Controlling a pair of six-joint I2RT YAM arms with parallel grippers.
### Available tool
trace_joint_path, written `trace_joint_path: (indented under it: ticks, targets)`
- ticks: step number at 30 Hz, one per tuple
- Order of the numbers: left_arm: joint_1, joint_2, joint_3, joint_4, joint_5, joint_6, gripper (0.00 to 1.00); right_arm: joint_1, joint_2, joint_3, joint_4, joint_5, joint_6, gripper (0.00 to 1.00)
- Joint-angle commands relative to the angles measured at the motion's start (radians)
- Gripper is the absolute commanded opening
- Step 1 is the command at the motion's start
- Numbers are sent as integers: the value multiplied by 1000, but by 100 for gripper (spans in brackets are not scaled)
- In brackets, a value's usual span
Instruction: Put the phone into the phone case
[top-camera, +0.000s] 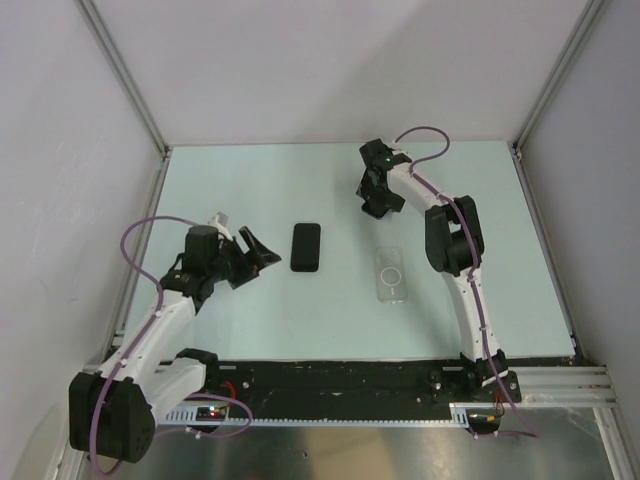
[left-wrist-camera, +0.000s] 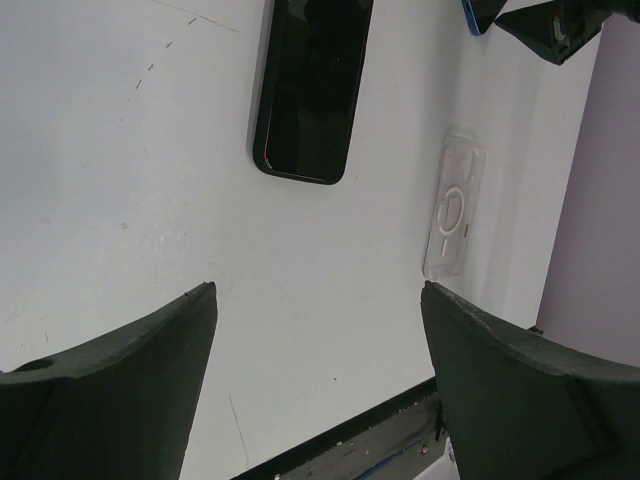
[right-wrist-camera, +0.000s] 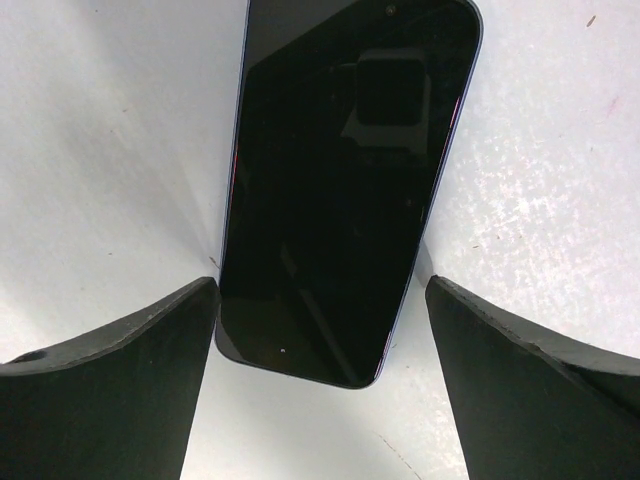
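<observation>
Phone case: clear, see-through rectangular shell with rounded corners. It lay flat on the pale table, right of centre and just beside the right arm's forearm. A white ring with a short white line below it showed on its back. In the left wrist view the case read faintly against the table, its rim catching the light. Nothing sat inside it.

A black phone lay screen up at table centre, left of the case and apart from it. It was parallel to the case.

Left gripper: fingers spread wide, holding nothing, pointed toward the black phone from its left and clear of it.

Right gripper: at the far side of the table, beyond the case, pointed downward. Its wrist view showed a second, blue-edged phone lying screen up. The phone's near end sat between the spread fingers. Whether the left fingertip touched the phone's edge, I could not tell. A gap showed on the right side.
</observation>
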Motion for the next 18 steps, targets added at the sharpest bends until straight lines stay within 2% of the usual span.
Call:
trace_joint_path:
  ticks: [1, 11, 18]
  targets:
    - [8, -2, -12, 26, 25, -8, 87, 10, -16, 25, 27, 24, 32, 90]
    - [9, -2, -15, 28, 32, -8, 87, 19, 1, 42, 16, 37, 31, 89]
    - [10, -1, -18, 31, 42, -9, 87, 24, 59, 131, -72, 53, 4, 87]
